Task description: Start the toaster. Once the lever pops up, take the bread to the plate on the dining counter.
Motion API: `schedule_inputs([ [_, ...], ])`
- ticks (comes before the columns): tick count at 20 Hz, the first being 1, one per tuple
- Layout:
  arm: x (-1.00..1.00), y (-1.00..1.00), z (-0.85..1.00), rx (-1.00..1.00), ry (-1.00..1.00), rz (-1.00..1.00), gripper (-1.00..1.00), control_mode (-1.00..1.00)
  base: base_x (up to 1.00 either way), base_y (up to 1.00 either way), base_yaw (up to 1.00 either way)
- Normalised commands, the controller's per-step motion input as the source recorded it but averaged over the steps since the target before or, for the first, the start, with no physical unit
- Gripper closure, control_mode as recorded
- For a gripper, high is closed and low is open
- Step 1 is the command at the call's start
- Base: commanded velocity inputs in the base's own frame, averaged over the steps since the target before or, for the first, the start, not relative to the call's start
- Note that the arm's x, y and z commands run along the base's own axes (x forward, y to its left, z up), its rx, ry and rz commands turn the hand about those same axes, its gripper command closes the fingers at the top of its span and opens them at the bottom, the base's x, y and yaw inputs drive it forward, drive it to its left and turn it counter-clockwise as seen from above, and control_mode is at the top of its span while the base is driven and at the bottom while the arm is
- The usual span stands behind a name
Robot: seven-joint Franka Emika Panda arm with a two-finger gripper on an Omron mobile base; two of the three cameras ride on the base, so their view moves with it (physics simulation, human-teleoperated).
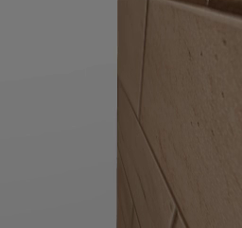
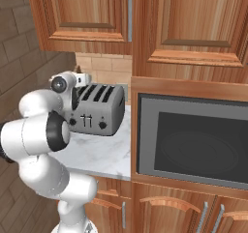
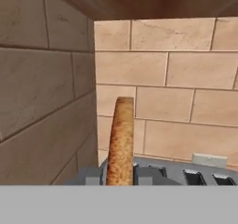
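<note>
The brown bread slice (image 3: 121,135) stands upright and edge-on in the hand view, with my gripper (image 3: 120,176) shut on it and a grey fingertip (image 3: 145,175) pressed against each face. Just behind and to the right lies the top of the silver-grey toaster (image 3: 204,172) with its open slots. In the right base view the toaster (image 2: 97,111) sits on the marble counter in the corner, and my hand (image 2: 70,84) hovers over its left end, hiding the fingers and most of the bread. The yellow plate and the dining counter are out of view.
A tiled wall (image 3: 42,93) stands close on the left, and more tiles (image 3: 176,93) run behind the toaster. Wood cabinets (image 2: 87,14) hang low overhead. A built-in microwave (image 2: 193,140) flanks the counter (image 2: 97,154) on the right. The left base view faces a grey panel (image 1: 56,104) and brown tiles (image 1: 189,104).
</note>
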Motion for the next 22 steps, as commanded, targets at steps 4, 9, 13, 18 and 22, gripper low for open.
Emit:
schedule_inputs([
  [4, -0.52, -0.17, 0.28, 0.00, -0.12, -0.01, 1.00, -1.00, 0.00, 0.00, 0.00],
  [9, -0.58, -0.29, 0.43, 0.00, -0.04, -0.05, 1.00, -1.00, 0.00, 0.00, 0.00],
  [13, -0.76, -0.48, 0.39, 0.00, 0.00, -0.09, 1.00, -1.00, 0.00, 0.00, 0.00],
  [18, -0.84, -0.42, 0.37, 0.00, 0.01, -0.09, 1.00, -1.00, 0.00, 0.00, 0.00],
  [22, -0.91, -0.34, 0.32, 0.00, 0.07, -0.06, 1.00, -1.00, 0.00, 0.00, 0.00],
])
